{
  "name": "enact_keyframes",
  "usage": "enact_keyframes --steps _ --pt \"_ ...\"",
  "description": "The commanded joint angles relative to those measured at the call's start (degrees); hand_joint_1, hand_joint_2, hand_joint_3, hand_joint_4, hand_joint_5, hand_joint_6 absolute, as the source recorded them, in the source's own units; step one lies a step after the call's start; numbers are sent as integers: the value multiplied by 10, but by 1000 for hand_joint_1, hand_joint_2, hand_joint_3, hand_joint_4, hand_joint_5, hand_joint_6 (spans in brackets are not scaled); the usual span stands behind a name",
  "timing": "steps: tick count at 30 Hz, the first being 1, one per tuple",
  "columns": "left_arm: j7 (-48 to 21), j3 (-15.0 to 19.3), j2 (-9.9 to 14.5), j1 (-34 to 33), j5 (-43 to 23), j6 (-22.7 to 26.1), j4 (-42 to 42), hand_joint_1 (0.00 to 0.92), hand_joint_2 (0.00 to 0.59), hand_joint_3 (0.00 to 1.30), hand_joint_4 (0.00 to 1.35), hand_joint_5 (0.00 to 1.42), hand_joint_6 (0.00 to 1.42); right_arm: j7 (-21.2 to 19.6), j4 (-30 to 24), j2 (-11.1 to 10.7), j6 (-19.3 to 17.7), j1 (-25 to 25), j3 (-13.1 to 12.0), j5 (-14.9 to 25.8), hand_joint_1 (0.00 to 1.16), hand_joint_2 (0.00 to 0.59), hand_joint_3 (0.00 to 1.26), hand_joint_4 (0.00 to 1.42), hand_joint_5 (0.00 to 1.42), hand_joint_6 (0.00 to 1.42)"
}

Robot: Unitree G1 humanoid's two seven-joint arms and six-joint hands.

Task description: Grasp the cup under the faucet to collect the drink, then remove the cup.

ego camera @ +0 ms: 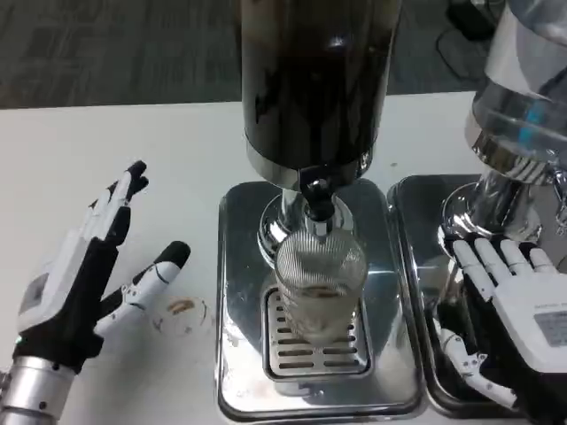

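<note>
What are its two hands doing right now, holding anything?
Left hand: open, fingers spread, holding nothing, left of the cup.
Right hand: open, fingers extended against the neighbouring dispenser's base, holding nothing.

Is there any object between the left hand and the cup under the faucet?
Nothing visible blocks it. The left hand is open over the white table, and only bare table and the steel tray's rim lie between it and the cup on the drip grate.

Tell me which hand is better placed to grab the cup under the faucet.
Probably the left hand: it is open, its palm facing the cup across bare table. The right hand rests over the neighbouring dispenser's tray.
</note>
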Motion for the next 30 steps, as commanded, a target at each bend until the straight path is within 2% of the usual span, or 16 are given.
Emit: enact_keyframes --steps 1,6,13,16,19,22,30 --pt "-48 24 -14 6 -61 -10 -71 0 212 0 0 0 0 -2 9 -12 -14 -3 -9 12 73 522 0 0 0 0" --pt "-128 42 -31 5 -154 -4 -152 0 224 0 0 0 0 0 13 -10 -13 -9 -12 14 65 522 0 0 0 0" --pt "-229 57 -35 14 -255 16 -260 0 247 1 0 0 0 3 27 -14 -20 -24 -11 18 58 522 0 0 0 0" --pt "-263 64 -42 17 -289 25 -299 0 258 63 0 7 0 5 33 -18 -25 -31 -12 23 55 522 0 0 0 0" --pt "-306 65 -43 17 -335 49 -337 0 262 72 0 20 0 5 40 -21 -29 -38 -11 28 53 522 0 0 0 0" --pt "-358 67 -35 14 -390 85 -380 0 278 53 0 20 0 4 47 -21 -31 -44 -11 32 51 522 0 0 0 0" --pt "-463 84 -28 6 -470 169 -428 0 294 36 0 41 0 0 69 -17 -27 -61 -12 40 50 525 0 0 0 0"
